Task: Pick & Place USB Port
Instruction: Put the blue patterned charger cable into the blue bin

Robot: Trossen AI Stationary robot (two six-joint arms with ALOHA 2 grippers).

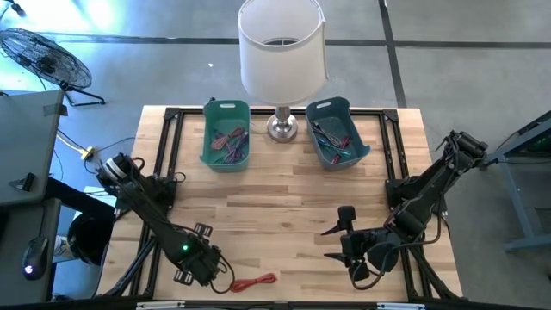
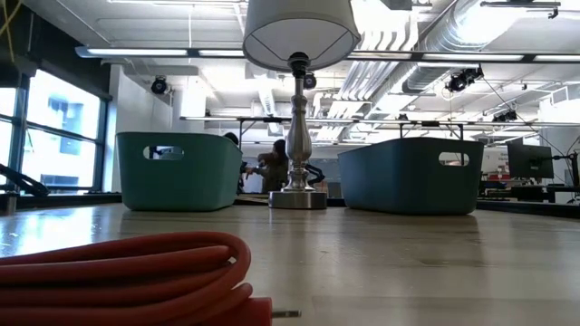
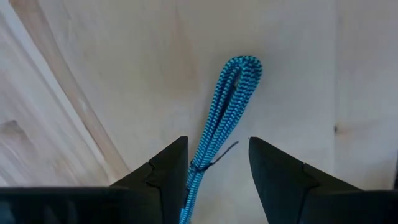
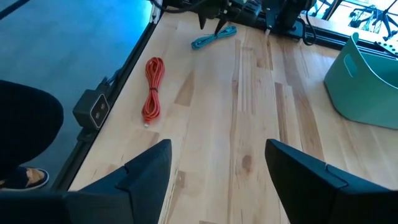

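Note:
A blue braided USB cable [image 3: 227,99], folded into a long bundle with a thin black tie round it, lies flat on the wooden table near its front left corner. My left gripper [image 3: 217,140] points down over it, open, one finger on each side of the bundle near the tie. In the high view the left gripper [image 1: 196,263] hides the cable. The right wrist view shows the blue cable [image 4: 211,38] under those fingers. My right gripper [image 1: 337,243] hangs open above the table's front right part, with nothing between its fingers.
A coiled red cable [image 1: 254,282] lies by the front edge, right of my left gripper. At the back stand a light teal bin [image 1: 225,133] and a darker teal bin [image 1: 338,131], both with cables inside, and a lamp [image 1: 281,52] between them.

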